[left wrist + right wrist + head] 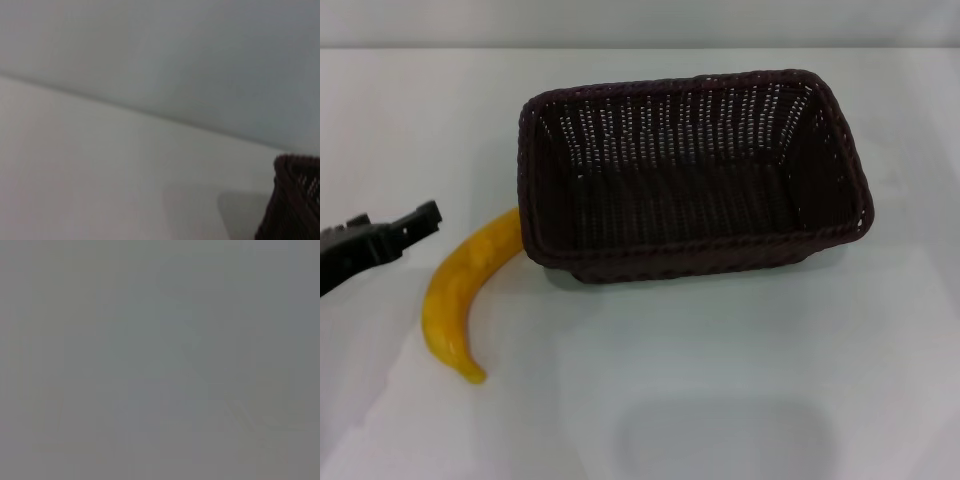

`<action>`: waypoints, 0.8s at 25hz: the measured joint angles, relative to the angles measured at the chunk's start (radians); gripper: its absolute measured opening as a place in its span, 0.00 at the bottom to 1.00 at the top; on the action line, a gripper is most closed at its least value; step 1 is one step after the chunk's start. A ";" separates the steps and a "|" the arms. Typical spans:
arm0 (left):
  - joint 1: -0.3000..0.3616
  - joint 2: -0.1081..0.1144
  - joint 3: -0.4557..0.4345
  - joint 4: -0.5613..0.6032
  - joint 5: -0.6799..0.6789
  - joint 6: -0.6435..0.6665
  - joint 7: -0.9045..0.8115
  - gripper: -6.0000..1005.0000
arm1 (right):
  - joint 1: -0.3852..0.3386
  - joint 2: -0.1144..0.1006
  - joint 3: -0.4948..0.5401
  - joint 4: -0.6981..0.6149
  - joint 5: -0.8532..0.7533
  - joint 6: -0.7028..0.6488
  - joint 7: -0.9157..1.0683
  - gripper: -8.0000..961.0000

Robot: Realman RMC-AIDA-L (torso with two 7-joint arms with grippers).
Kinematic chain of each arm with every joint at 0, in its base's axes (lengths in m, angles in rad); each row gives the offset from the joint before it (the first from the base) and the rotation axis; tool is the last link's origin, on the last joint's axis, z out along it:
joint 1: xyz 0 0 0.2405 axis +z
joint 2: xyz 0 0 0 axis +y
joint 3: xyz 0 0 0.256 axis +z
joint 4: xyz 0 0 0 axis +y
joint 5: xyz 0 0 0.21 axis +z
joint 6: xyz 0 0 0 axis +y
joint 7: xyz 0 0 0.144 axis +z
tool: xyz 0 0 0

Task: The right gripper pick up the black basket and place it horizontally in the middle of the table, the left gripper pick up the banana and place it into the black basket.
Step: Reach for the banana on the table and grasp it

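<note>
The black basket [690, 170] lies lengthwise across the middle of the white table [720, 380], with nothing inside it. One corner of the basket [295, 200] also shows in the left wrist view. The banana [465, 290] rests on the table just left of the basket, its upper end touching or almost touching the basket's near-left corner. My left gripper [415, 222] comes in from the left edge, a short way left of the banana's upper end and apart from it. The right gripper is out of view.
Bare white tabletop [740, 400] stretches in front of the basket and to its right. The table's far edge [420, 48] meets a pale wall. The right wrist view is a featureless grey.
</note>
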 joint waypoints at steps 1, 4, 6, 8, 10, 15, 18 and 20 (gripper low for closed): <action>-0.007 -0.001 -0.013 0.007 0.022 -0.039 -0.031 0.89 | -0.001 0.000 -0.005 -0.006 0.000 0.001 0.000 0.68; -0.037 0.000 -0.044 0.056 0.145 -0.175 -0.153 0.89 | -0.005 0.000 -0.020 -0.024 0.000 0.008 0.000 0.68; -0.061 0.000 -0.064 0.093 0.235 -0.271 -0.223 0.89 | -0.005 0.000 -0.026 -0.032 0.000 0.010 0.000 0.68; -0.085 0.000 -0.083 0.131 0.310 -0.365 -0.273 0.89 | -0.005 0.000 -0.033 -0.038 0.000 0.010 0.000 0.68; -0.106 0.000 -0.099 0.158 0.349 -0.431 -0.291 0.89 | -0.003 0.000 -0.039 -0.043 0.000 0.011 0.004 0.68; -0.184 0.000 -0.143 0.158 0.400 -0.544 -0.292 0.89 | 0.001 0.000 -0.052 -0.050 -0.004 0.012 0.020 0.68; -0.221 0.001 -0.150 0.128 0.410 -0.556 -0.269 0.89 | -0.001 0.000 -0.056 -0.054 -0.009 0.012 0.023 0.68; -0.248 0.001 -0.159 0.101 0.411 -0.558 -0.240 0.89 | -0.002 0.000 -0.059 -0.057 -0.009 0.009 0.023 0.68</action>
